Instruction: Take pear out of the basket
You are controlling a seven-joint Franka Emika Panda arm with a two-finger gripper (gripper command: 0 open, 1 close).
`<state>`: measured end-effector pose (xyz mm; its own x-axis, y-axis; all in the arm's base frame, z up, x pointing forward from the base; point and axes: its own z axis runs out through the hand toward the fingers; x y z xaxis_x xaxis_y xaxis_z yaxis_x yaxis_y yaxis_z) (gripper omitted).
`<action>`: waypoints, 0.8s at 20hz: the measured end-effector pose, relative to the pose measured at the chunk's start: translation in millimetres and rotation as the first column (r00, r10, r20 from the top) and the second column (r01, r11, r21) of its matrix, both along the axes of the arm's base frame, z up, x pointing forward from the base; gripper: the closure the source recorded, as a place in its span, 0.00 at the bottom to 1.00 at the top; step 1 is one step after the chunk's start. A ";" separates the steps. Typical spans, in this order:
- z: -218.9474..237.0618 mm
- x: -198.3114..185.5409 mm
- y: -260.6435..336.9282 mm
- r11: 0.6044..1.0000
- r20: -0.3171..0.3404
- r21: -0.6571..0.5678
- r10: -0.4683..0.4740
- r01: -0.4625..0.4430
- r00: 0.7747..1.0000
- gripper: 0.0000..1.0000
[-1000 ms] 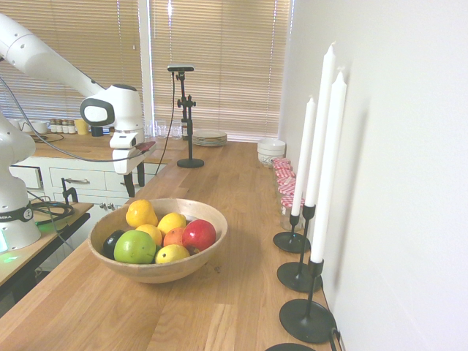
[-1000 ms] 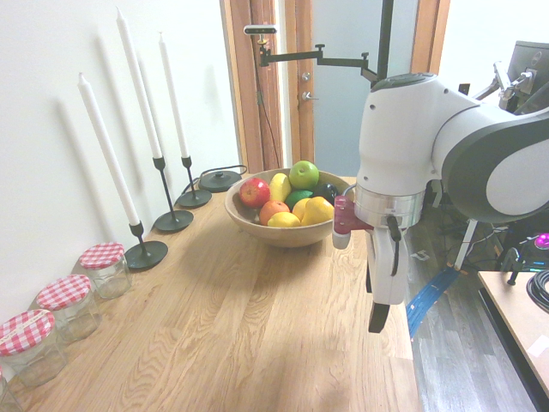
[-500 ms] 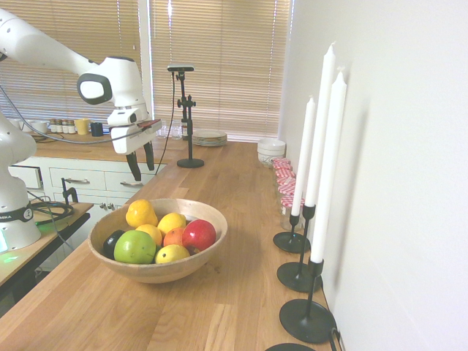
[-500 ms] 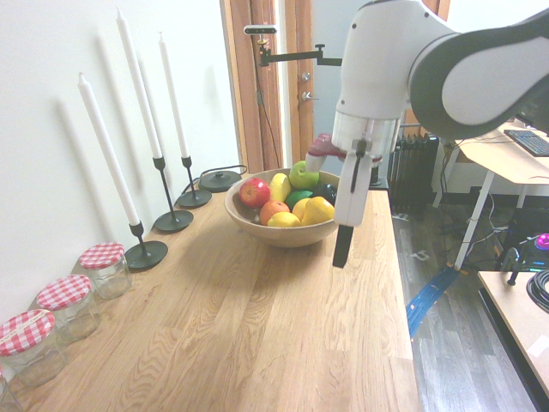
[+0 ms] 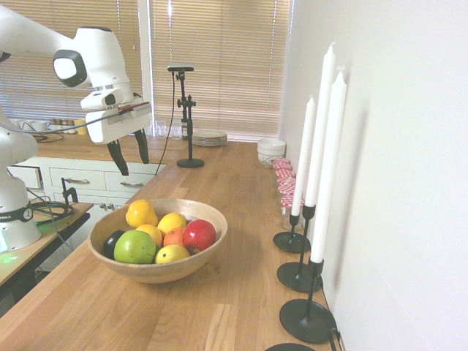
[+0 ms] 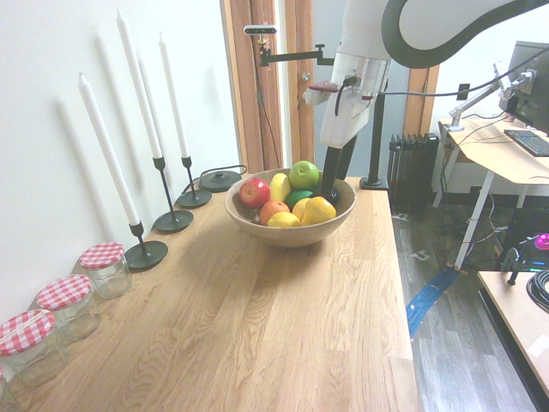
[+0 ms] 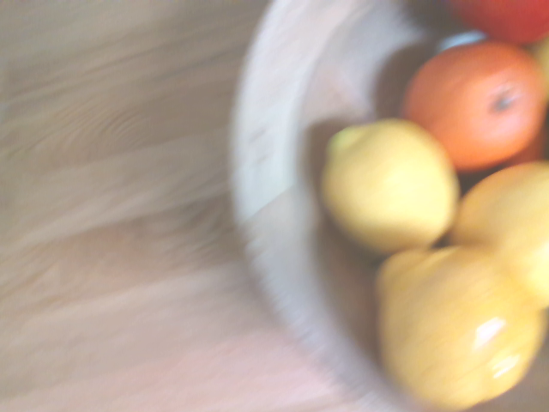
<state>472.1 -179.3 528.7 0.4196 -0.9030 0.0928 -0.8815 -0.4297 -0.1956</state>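
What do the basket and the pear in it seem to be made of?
The basket looks like light wood with a smooth, satin finish: its wall is pale brown with faint grain. The pear could be real fruit or plastic; its yellow-orange skin is glossy, with sharp white highlights.

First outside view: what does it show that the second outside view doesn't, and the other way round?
Only the first: stacked plates, white bowls and window blinds.

Only the second: a keyboard on a desk, a radiator and a door handle.

Both: the fruit bowl with the pear in it, three white candles, jars with checked lids, and the open gripper.
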 end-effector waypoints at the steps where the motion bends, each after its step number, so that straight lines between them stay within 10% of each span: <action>1: -1.0 3.2 -8.3 1.000 -0.002 -0.001 -0.011 0.011 1.000 0.00; 16: -102.1 41.6 -47.5 0.996 -0.119 0.035 -0.078 0.082 0.990 0.00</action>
